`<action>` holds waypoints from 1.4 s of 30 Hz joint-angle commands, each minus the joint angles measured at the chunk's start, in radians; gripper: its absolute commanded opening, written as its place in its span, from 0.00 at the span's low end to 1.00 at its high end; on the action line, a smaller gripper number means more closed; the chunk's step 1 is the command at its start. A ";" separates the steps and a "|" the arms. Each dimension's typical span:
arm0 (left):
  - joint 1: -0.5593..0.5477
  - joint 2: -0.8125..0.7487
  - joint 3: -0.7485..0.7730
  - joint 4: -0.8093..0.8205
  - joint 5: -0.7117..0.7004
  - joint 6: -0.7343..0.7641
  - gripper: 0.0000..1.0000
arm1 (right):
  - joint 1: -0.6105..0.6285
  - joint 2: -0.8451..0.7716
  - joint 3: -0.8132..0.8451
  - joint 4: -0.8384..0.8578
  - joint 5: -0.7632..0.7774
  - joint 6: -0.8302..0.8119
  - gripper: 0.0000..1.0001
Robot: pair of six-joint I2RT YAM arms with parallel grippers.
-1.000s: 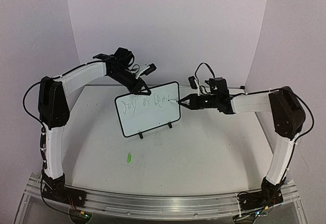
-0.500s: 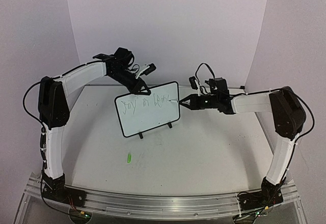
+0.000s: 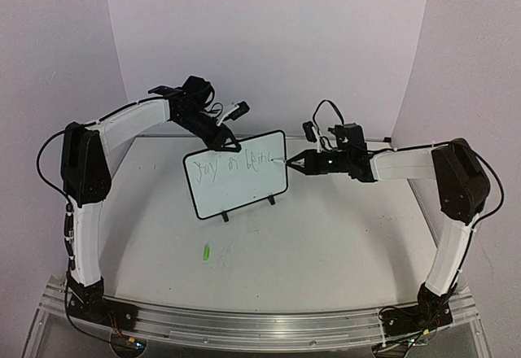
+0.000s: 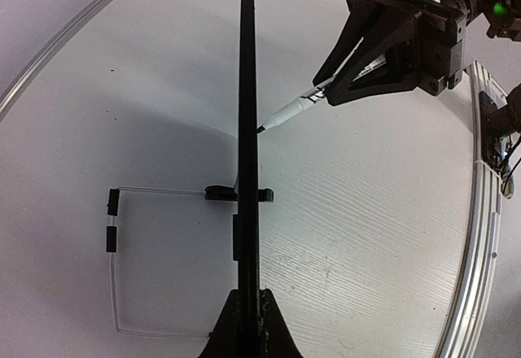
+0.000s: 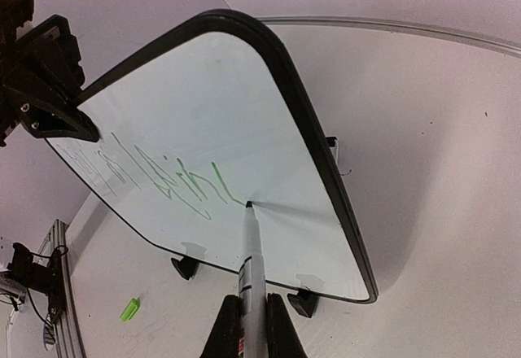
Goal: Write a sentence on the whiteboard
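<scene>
The whiteboard point(image 3: 244, 191) stands tilted on its two black feet at mid-table. One line of the green sentence point(image 3: 236, 165) runs across its upper face. My left gripper point(image 3: 230, 141) is shut on the board's top edge; in the left wrist view the board point(image 4: 247, 114) is edge-on between that gripper's point(image 4: 248, 316) fingers. My right gripper point(image 3: 295, 163) is shut on a white marker point(image 5: 251, 252). The marker's dark tip touches the board point(image 5: 212, 89) just right of the last green stroke of the sentence point(image 5: 163, 177).
A small green marker cap point(image 3: 206, 252) lies on the table in front of the board, also visible as the cap point(image 5: 129, 309) in the right wrist view. Purple walls close in the back and sides. A metal rail point(image 3: 260, 325) runs along the near edge.
</scene>
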 commanded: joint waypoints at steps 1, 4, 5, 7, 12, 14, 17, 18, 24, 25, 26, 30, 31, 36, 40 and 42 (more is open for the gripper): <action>-0.001 0.006 0.029 0.005 -0.027 0.069 0.00 | -0.007 -0.041 0.046 0.045 -0.005 -0.001 0.00; -0.001 0.006 0.029 0.006 -0.027 0.068 0.00 | -0.006 -0.042 0.050 0.048 -0.010 0.001 0.00; -0.001 0.006 0.029 0.005 -0.027 0.068 0.00 | -0.006 -0.042 0.051 0.050 -0.011 0.002 0.00; -0.001 0.007 0.029 0.005 -0.027 0.069 0.00 | -0.006 -0.042 0.053 0.053 -0.015 0.005 0.00; 0.000 0.007 0.028 0.005 -0.027 0.068 0.00 | -0.006 -0.036 0.058 0.056 -0.018 0.008 0.00; -0.001 0.009 0.028 0.005 -0.027 0.068 0.00 | -0.005 -0.036 0.057 0.060 -0.020 0.010 0.00; -0.001 0.010 0.028 0.005 -0.027 0.069 0.00 | -0.006 -0.041 0.055 0.068 -0.022 0.014 0.00; 0.000 0.011 0.028 0.004 -0.027 0.068 0.00 | -0.006 -0.043 0.055 0.071 -0.022 0.014 0.00; -0.001 0.012 0.029 0.004 -0.026 0.069 0.00 | -0.006 -0.052 0.054 0.080 -0.022 0.019 0.00; -0.001 0.012 0.029 0.004 -0.026 0.069 0.00 | -0.006 -0.053 0.053 0.082 -0.022 0.019 0.00; -0.001 0.012 0.029 0.004 -0.027 0.069 0.00 | -0.006 -0.053 0.053 0.083 -0.022 0.020 0.00; -0.001 0.012 0.029 0.004 -0.026 0.068 0.00 | -0.006 -0.053 0.053 0.084 -0.022 0.020 0.00; -0.001 0.012 0.029 0.004 -0.027 0.068 0.00 | -0.006 -0.054 0.051 0.086 -0.022 0.020 0.00; -0.001 0.012 0.029 0.004 -0.027 0.069 0.00 | -0.005 -0.058 0.042 0.097 -0.022 0.022 0.00; -0.001 0.012 0.028 0.004 -0.028 0.068 0.00 | -0.006 -0.054 0.038 0.098 -0.015 0.023 0.00; -0.001 0.012 0.028 0.004 -0.027 0.068 0.00 | -0.006 -0.045 0.035 0.097 -0.009 0.023 0.00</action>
